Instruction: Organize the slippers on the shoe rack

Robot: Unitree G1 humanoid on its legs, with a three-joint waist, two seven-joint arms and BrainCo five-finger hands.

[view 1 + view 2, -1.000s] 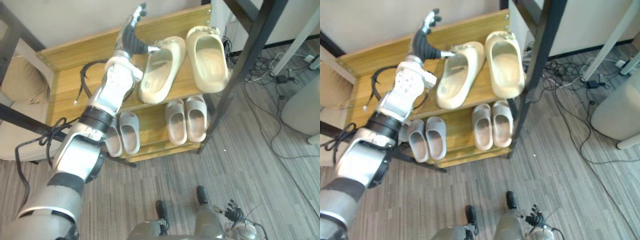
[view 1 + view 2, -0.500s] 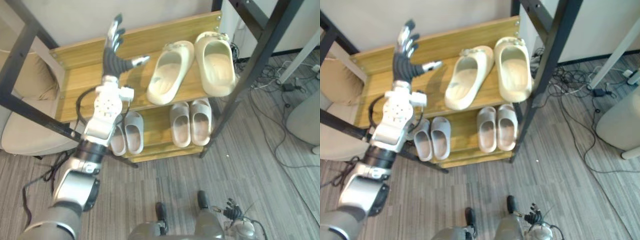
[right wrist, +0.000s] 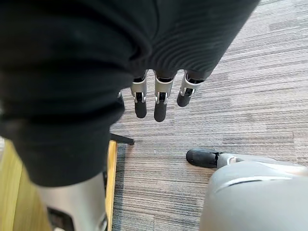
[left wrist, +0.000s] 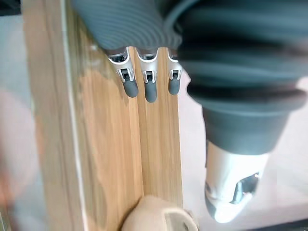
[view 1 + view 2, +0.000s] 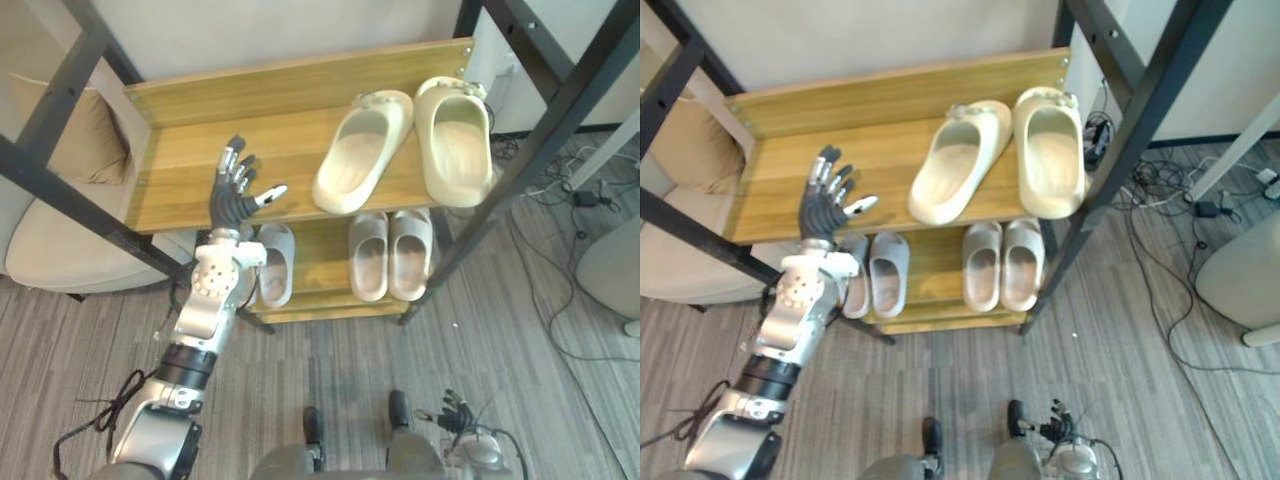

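Left eye view: the left hand was open and empty over the front edge of the top shelf.
On that shelf's right end the tilted cream slipper lay close beside the straight cream slipper; the right hand hung low over the floor, fingers relaxed; the step seemed to be squaring the cream pair; the next move called for reaching right and turning the tilted one parallel.

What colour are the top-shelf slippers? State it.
The slippers are cream; left eye view shows it best.
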